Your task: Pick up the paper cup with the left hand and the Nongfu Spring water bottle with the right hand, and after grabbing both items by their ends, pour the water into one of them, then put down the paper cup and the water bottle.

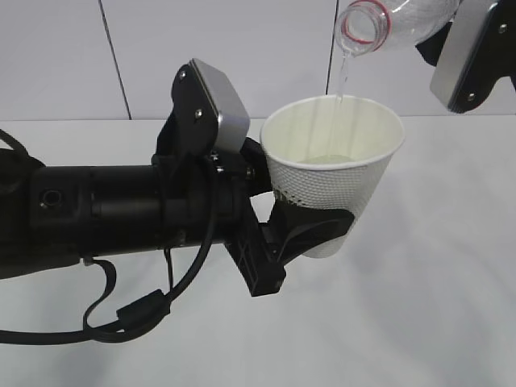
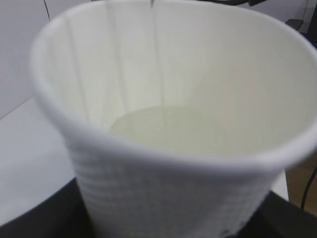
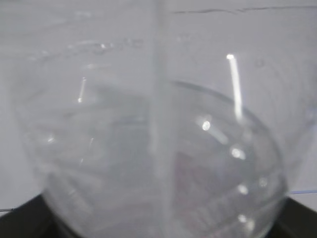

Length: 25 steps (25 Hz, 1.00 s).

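Bottle (image 1: 399,24) mouth above cup (image 1: 332,173), upper right; water (image 1: 344,81) falling into cup; table (image 1: 435,306) below

No readable text, brand or number in any view, paper cup (image 1: 332,173) wall plain and dimpled, water bottle (image 1: 387,24) label out of sight

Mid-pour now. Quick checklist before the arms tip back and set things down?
1. Stream lands inside the paper cup: ok, the water falls from the bottle mouth within the rim.
2. Cup grip: ok, the left gripper clasps the cup near its base, and the cup stands about upright.
3. Fill level: ok, a shallow pool sits low in the cup, far under the rim.
4. Nongfu Spring water bottle grip: ok, the right gripper is closed around it; fingertips just in view.
5. Spill on the table: ok, none seen.
6. Water left in bottle: cannot tell.
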Available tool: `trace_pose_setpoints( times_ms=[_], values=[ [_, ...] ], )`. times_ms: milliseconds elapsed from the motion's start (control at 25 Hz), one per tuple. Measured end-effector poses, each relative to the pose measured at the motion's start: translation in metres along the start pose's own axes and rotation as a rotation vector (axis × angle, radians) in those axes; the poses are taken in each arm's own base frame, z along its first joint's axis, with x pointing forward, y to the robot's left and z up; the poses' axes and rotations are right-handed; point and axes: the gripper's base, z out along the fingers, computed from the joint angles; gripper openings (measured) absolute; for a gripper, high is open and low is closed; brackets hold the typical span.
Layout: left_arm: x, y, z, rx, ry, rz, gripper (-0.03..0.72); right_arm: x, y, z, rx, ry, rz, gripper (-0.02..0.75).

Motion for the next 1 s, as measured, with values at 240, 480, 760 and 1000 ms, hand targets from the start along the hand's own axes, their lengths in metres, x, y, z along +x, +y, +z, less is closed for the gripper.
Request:
trace_pose_setpoints(
  times_ms=[240, 480, 760, 1000],
  values=[
    [0.0000, 0.0000, 0.0000, 0.000, 0.000, 0.000, 0.487, 0.0000, 0.0000, 0.0000, 0.000, 0.000, 0.000, 0.519],
    [0.0000, 0.0000, 0.0000, 0.000, 0.000, 0.000, 0.487, 0.0000, 0.0000, 0.0000, 0.000, 0.000, 0.000, 0.519],
    [0.0024, 0.0013, 0.0000, -0.014, 0.026, 0.000, 0.487, 0.0000, 0.0000, 0.0000, 0.000, 0.000, 0.000, 0.519],
    [0.0024, 0.0013, 0.0000, -0.014, 0.026, 0.000, 0.487, -0.0003, 0.0003, 0.0000, -0.003, -0.003, -0.005, 0.519]
  ],
)
